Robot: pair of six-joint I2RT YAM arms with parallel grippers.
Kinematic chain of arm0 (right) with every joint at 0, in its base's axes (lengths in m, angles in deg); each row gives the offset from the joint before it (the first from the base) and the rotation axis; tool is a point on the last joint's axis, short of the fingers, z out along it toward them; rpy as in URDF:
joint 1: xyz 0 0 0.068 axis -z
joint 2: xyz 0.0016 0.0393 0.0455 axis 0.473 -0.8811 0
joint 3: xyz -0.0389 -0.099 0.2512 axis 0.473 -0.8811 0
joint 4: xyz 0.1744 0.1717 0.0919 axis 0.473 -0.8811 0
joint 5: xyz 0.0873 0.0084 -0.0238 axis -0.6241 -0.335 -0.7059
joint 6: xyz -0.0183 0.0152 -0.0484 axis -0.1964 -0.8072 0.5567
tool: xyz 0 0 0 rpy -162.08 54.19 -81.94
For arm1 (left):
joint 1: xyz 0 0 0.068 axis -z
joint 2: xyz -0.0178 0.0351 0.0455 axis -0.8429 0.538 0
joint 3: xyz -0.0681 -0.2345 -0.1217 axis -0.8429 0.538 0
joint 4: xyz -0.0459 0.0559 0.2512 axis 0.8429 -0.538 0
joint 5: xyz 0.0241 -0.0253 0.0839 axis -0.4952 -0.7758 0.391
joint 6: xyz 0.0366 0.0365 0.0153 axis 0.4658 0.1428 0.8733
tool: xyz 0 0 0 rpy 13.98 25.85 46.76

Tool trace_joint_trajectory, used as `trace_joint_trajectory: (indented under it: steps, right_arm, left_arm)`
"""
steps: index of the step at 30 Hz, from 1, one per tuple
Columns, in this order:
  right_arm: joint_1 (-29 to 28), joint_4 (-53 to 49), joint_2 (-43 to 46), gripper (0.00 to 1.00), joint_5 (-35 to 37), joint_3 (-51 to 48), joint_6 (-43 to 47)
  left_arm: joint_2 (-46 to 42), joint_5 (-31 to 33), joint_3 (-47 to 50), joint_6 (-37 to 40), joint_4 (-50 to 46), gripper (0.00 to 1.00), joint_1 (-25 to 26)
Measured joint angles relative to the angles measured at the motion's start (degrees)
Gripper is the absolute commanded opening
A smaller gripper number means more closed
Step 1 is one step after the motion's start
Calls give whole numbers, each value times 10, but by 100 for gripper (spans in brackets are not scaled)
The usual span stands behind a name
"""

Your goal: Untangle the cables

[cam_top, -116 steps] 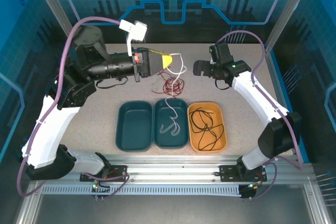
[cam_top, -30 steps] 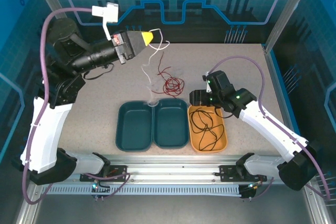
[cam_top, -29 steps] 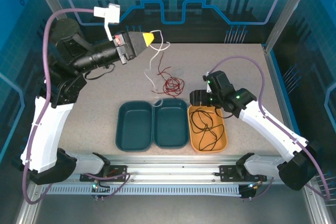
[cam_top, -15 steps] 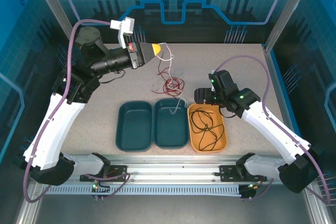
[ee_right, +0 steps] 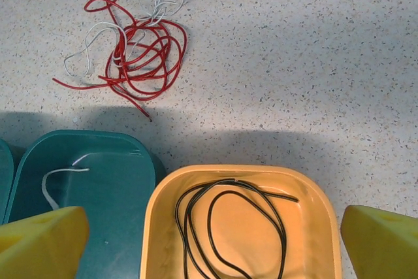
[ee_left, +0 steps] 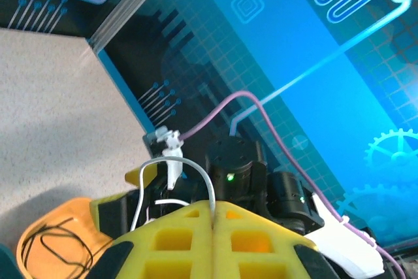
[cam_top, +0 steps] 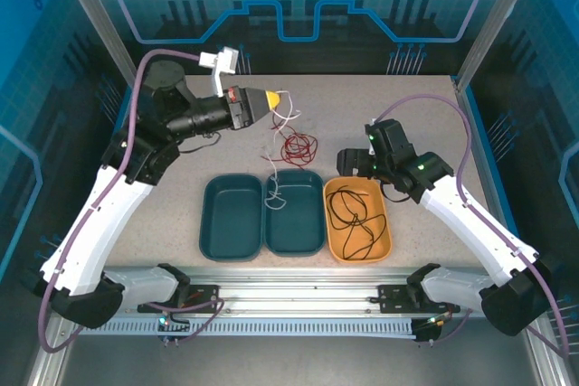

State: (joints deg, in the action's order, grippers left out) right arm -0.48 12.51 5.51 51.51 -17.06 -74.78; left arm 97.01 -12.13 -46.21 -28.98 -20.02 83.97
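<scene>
Red cable (ee_right: 145, 49) beyond 3 trays' (cam_top: 233, 178) rims, bare tabletop (cam_top: 407, 115) around.

The tabletop (ee_right: 294, 50) looks matt and speckled like stone, the teal tray (ee_right: 117, 213) and orange tray (ee_right: 312, 227) smooth, faintly glossy plastic, the cables (ee_right: 145, 49) shiny-sheathed, the pads (ee_right: 39, 243) matt yellow foam, the rail (cam_top: 298, 279) brushed metal.
</scene>
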Motion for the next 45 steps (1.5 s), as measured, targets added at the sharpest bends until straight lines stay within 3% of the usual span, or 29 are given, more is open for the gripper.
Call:
trace_joint_trajectory:
  steps: [5,14,27,33,40,45]
  right_arm:
    - [8,3,0,100,0,0,0]
    - [13,-5,-5,100,13,0,-2]
    - [14,9,-41,100,34,13,2]
    - [16,7,-146,100,34,105,23]
    - [48,-25,-318,100,27,289,53]
    - [66,-47,-432,93,0,416,68]
  left_arm:
    - [-3,5,61,2,2,0,20]
    - [-1,63,133,35,-9,0,110]
    - [28,158,206,48,-16,0,136]
    - [69,175,231,47,-3,0,142]
    - [149,178,232,47,37,0,166]
    - [193,183,236,45,68,11,168]
